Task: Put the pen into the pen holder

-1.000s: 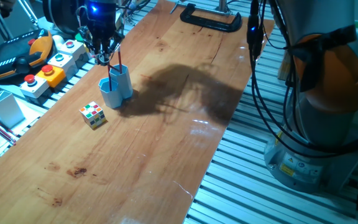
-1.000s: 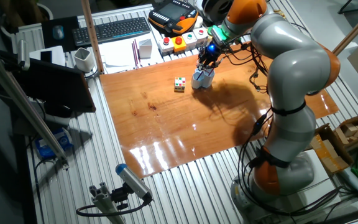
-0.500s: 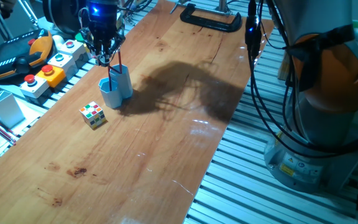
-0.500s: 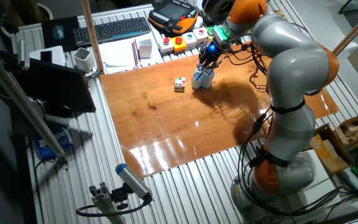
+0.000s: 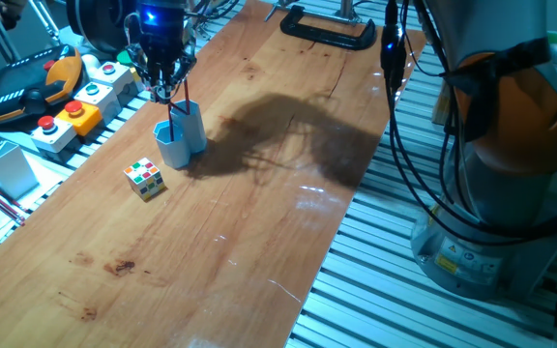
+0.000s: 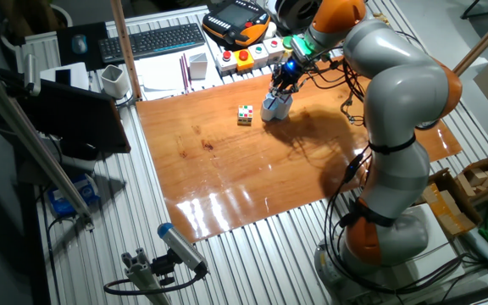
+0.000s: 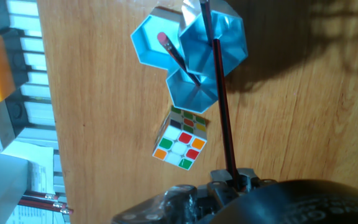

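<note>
While I hang over the table's far-left corner, this is how things lie, left to right:

Button boxes: off the board's left edge, clear of my work.
Puzzle cube: on the wooden table, just beside the holder on its near-left side.
Pen holder: light-blue joined tubes standing upright on the table, directly under me; in the hand view a second red pen already leans inside the shorter tube.
Pen: a thin red stick running from my fingers down to the taller tube's rim; whether its tip is inside or just at the rim I cannot tell.
My gripper: pinched closed on the pen's upper end, right above the holder.
Step in hand: lowering the pen into the tube, I judge.
Next move: keep the pen upright over the opening, ease down, then let go without nudging the holder.
</note>
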`<state>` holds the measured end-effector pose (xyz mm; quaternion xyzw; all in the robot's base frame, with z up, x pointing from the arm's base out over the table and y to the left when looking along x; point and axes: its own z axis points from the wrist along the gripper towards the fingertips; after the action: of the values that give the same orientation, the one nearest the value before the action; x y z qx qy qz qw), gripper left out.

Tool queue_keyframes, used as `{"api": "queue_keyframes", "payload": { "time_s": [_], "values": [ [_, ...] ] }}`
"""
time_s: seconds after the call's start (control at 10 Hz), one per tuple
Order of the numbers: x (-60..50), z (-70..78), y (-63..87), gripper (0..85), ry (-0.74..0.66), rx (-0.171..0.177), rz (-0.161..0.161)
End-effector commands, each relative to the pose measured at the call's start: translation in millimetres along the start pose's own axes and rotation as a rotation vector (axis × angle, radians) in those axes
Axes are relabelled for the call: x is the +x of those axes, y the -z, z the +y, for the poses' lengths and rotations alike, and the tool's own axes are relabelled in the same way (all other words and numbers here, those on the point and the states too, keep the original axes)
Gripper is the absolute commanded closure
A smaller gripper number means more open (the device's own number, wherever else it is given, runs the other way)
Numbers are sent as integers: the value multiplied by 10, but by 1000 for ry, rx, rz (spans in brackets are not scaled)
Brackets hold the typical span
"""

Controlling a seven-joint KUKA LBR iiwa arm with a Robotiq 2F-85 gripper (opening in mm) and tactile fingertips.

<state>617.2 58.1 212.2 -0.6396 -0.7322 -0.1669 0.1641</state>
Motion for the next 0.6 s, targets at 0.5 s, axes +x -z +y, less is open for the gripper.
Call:
{"api": "queue_keyframes", "payload": {
  "time_s": [0.5],
  "values": [
    [-112, -17, -41, 840, 4, -6, 22]
  ]
}}
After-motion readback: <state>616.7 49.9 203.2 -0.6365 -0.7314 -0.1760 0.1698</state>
